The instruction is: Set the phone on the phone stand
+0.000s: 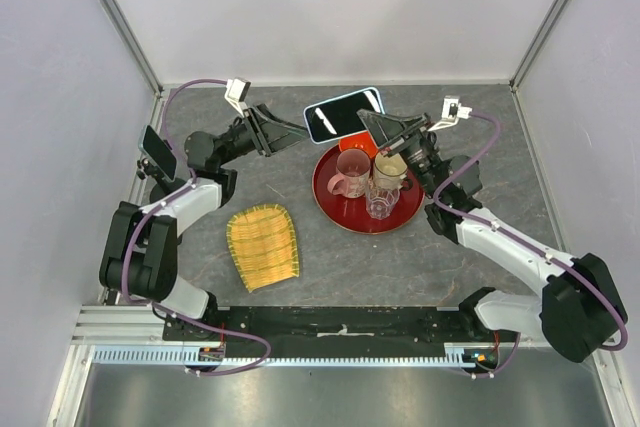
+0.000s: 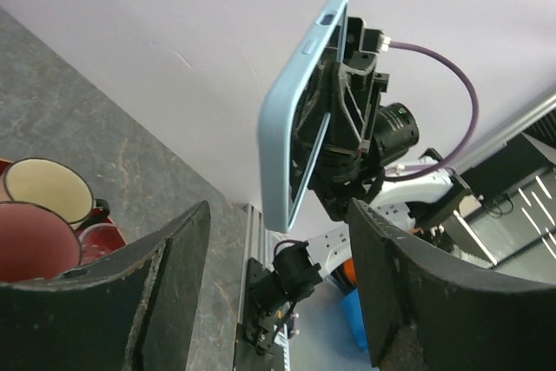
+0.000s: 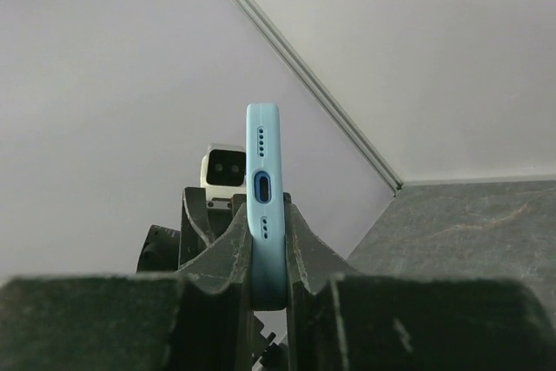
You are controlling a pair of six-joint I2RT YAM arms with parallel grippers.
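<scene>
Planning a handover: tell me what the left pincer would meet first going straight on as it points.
The phone, edge-on straight ahead of the open left pincer and clamped in the right pincer. The gap between them is hard to judge.

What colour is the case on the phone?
Light blue. The phone shows it best in the right wrist view, seen edge-on.

Right gripper (image 1: 374, 127) clamps the phone (image 1: 343, 114); left gripper (image 1: 290, 139) gapes open.

A red tray (image 1: 343, 218) holds a pink mug (image 1: 350, 175), a cream mug (image 1: 389, 169) and a glass (image 1: 378, 203); a yellow mat (image 1: 264, 245) lies nearby.
</scene>
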